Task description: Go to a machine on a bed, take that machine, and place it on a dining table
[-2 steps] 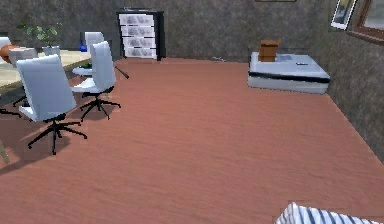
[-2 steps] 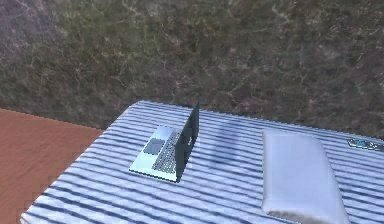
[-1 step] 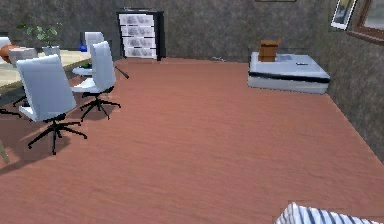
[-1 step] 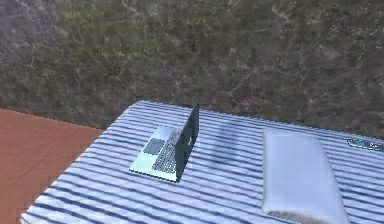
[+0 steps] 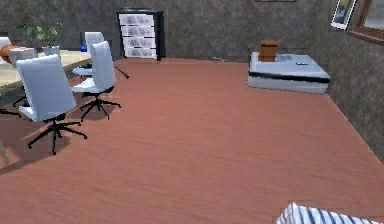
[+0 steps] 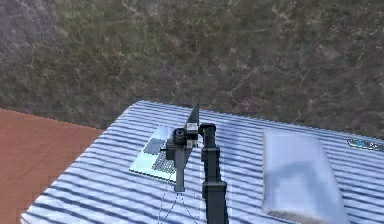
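Observation:
An open laptop (image 6: 158,155), silver base and dark screen seen edge-on, lies on a bed (image 6: 90,195) with a blue-white striped cover in the arm side view. The dark arm rises from the bottom edge, and my gripper (image 6: 183,141) stands at the laptop; I cannot tell whether it holds anything. In the forward view a wooden dining table (image 5: 12,74) stands at the far left, with white swivel chairs (image 5: 46,92) around it. A corner of the striped bed (image 5: 322,214) pokes in at the bottom right.
A grey pillow (image 6: 294,172) lies on the bed right of the arm, against a dark wall. Open reddish floor stretches ahead. A black-and-white dresser (image 5: 140,35) stands at the back; a low white mattress (image 5: 288,72) with a brown box (image 5: 269,49) lies right.

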